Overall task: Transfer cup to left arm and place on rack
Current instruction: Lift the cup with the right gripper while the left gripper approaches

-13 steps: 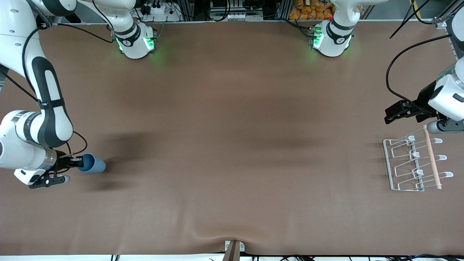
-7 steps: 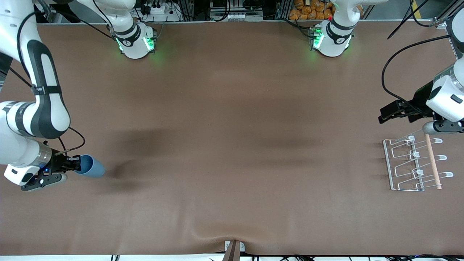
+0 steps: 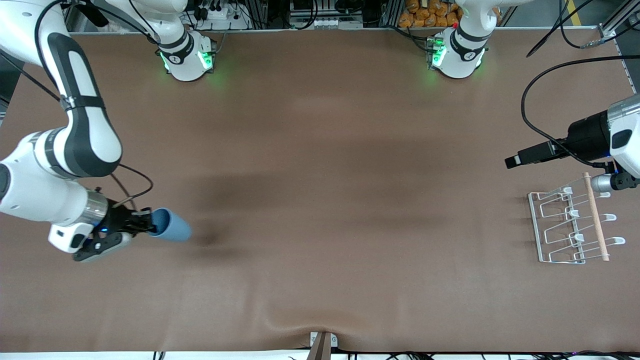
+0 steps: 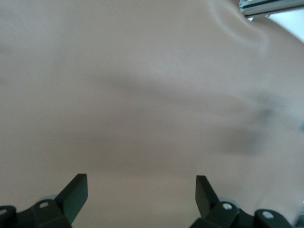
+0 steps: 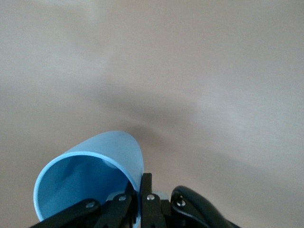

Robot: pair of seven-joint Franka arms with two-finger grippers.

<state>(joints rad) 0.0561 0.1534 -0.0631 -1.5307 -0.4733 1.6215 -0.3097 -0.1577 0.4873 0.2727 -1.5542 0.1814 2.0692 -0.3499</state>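
The light-blue cup [image 3: 171,228] lies tilted on its side in the air, over the table near the right arm's end. My right gripper [image 3: 148,223] is shut on its rim. In the right wrist view one finger sits inside the cup [image 5: 88,178] and the other outside, with the right gripper [image 5: 140,186] pinching the wall. The left arm [image 3: 618,134] hangs over the table at the other end, beside the white wire rack [image 3: 565,226]. Its left gripper [image 3: 514,161] points toward the table's middle. The left gripper [image 4: 140,184] is open, with only bare table between its fingers.
A light wooden rod [image 3: 596,217] lies across the rack. The two arm bases [image 3: 187,57] [image 3: 457,54] stand at the table's edge farthest from the front camera. A small bracket [image 3: 320,343] sits at the nearest edge, where the brown mat bulges slightly.
The right arm has carried the cup a short way toward the table's middle. The left gripper has swung and stretched out toward the middle, away from the rack.
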